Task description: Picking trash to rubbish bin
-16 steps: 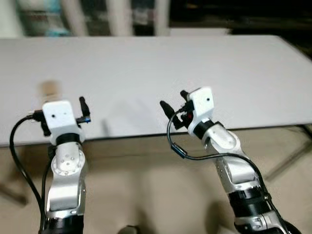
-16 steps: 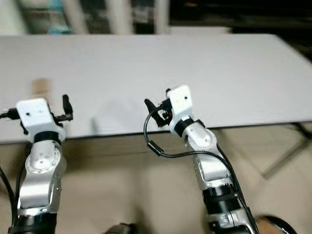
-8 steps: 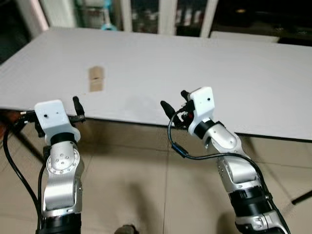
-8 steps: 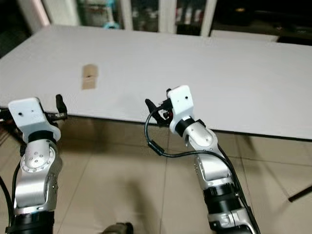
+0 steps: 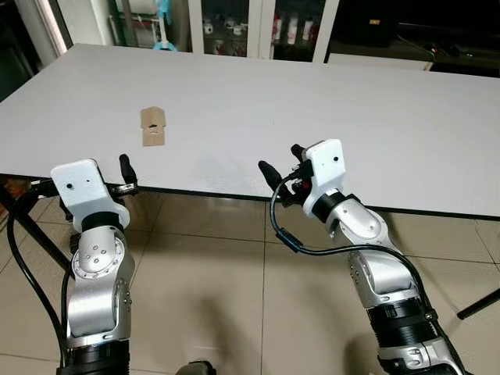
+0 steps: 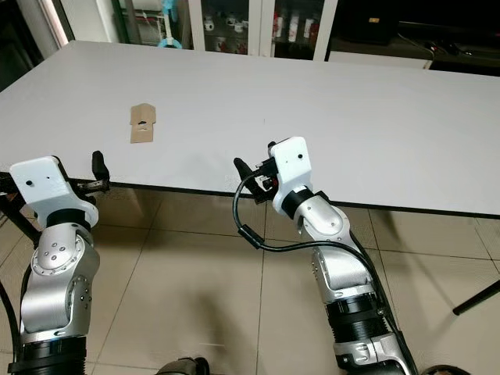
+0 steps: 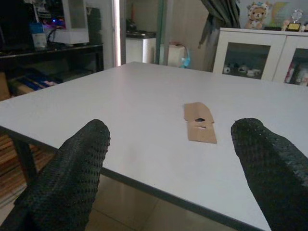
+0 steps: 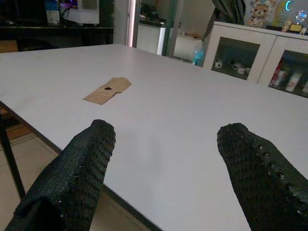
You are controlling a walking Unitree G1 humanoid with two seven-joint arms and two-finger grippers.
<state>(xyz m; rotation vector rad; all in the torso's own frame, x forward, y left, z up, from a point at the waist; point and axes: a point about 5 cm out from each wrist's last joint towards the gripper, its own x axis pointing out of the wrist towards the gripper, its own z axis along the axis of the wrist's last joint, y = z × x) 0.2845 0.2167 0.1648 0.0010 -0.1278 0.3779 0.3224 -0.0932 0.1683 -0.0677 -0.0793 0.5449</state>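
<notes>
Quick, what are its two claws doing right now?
Left gripper: open, holding nothing.
Right gripper: open, holding nothing.

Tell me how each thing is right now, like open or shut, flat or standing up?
Cardboard piece: lying flat on the table, untouched.
Left gripper: open, holding nothing, by the table edge.
Right gripper: open, holding nothing, by the table edge.
White table: standing level.
</notes>
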